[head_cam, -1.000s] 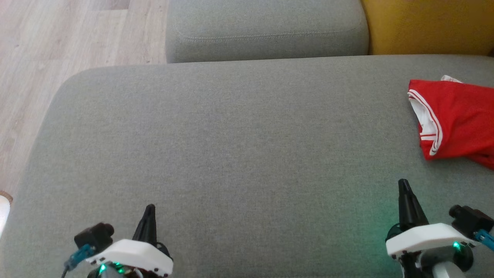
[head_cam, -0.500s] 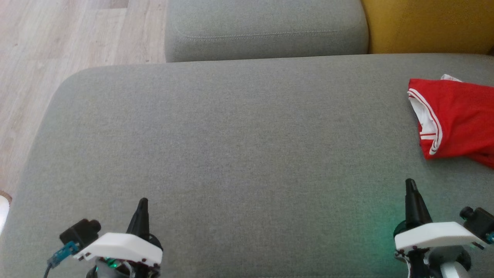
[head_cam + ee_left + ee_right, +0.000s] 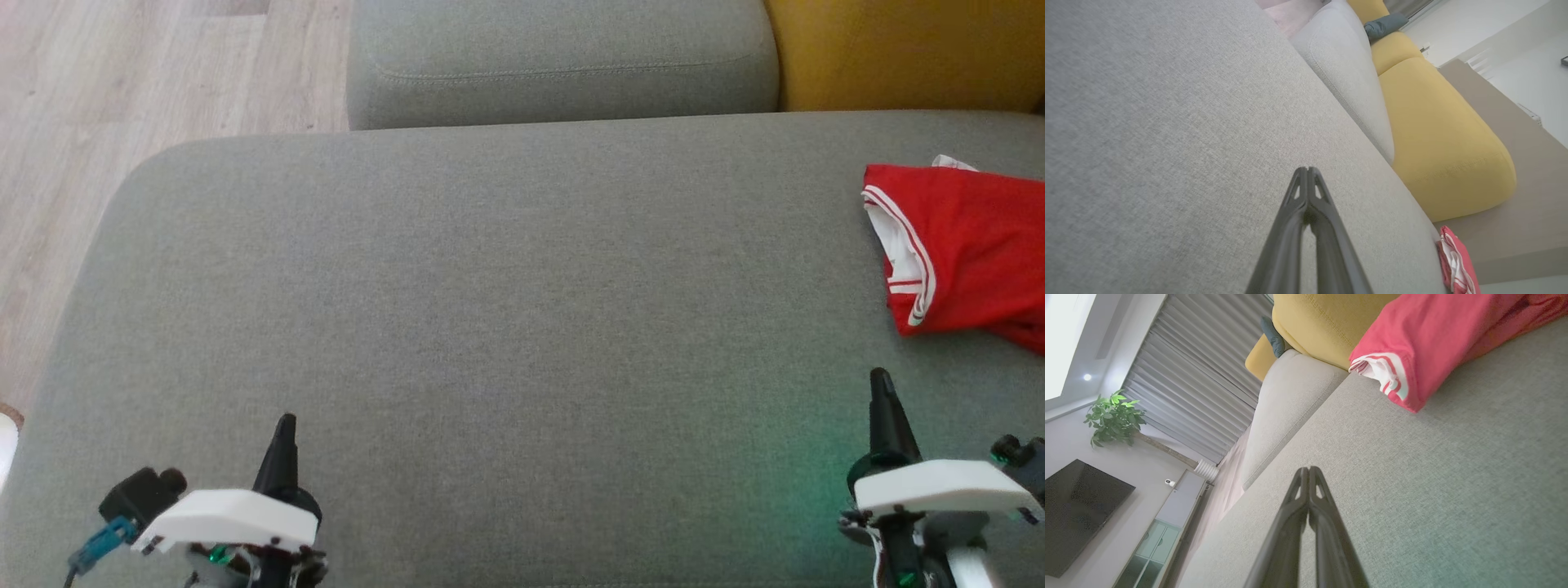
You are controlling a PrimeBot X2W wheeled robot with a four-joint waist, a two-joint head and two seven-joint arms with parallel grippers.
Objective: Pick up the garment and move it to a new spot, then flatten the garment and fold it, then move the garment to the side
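The garment [image 3: 971, 249] is red with white striped trim, lying folded at the far right of the grey sofa seat [image 3: 506, 310]. It also appears in the right wrist view as the garment [image 3: 1437, 339] at the top right, and as a red sliver [image 3: 1457, 261] in the left wrist view. My right gripper [image 3: 880, 384] is shut and holds nothing, a short way in front of the garment. My left gripper [image 3: 285, 426] is shut and holds nothing, at the lower left, far from the garment. Fingertips meet in both wrist views [image 3: 1307, 169] [image 3: 1309, 469].
A grey back cushion [image 3: 563, 61] and a yellow cushion [image 3: 906, 53] line the far side. Wooden floor [image 3: 122, 98] lies past the seat's left edge. A television [image 3: 1077, 514], a plant [image 3: 1114, 418] and curtains [image 3: 1200, 375] stand in the room.
Both grippers have drawn outward toward the frame's lower corners: the left one moved left and slightly up, the right one moved right. The garment lies as before.
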